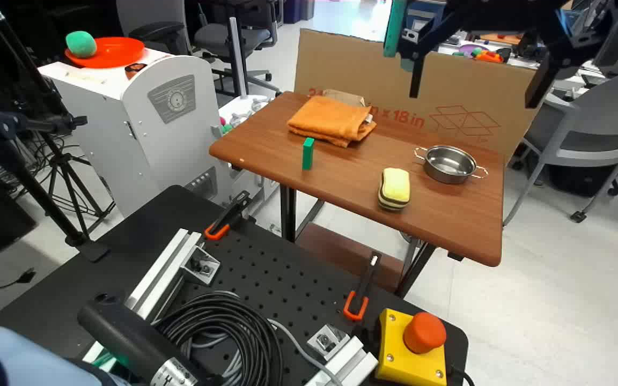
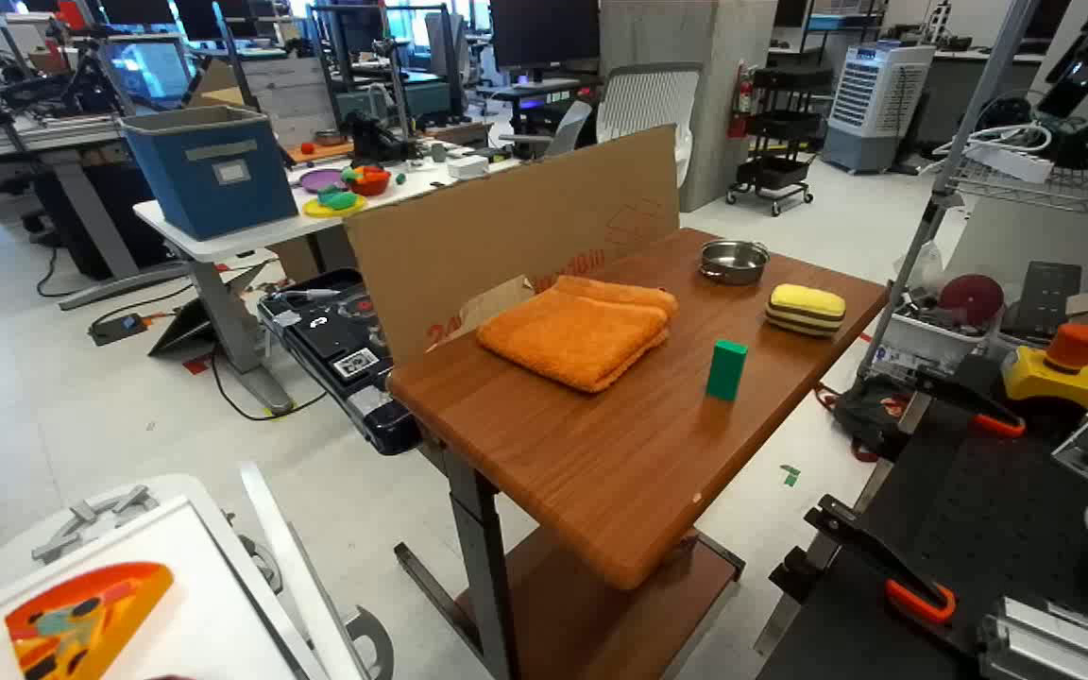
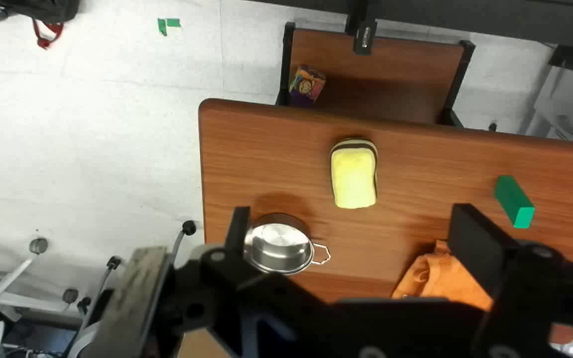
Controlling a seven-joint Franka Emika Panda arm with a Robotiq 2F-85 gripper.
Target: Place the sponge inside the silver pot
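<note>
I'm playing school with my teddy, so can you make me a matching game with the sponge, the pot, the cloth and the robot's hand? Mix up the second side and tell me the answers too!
Things:
1. sponge
2. pot
3. cloth
4. hand

What they are like:
A. folded and orange
B. wide open, holding nothing
C. round and shiny, with two handles
D. yellow on top, with dark stripes around the side

Right pairs: 1-D, 2-C, 3-A, 4-B
</note>
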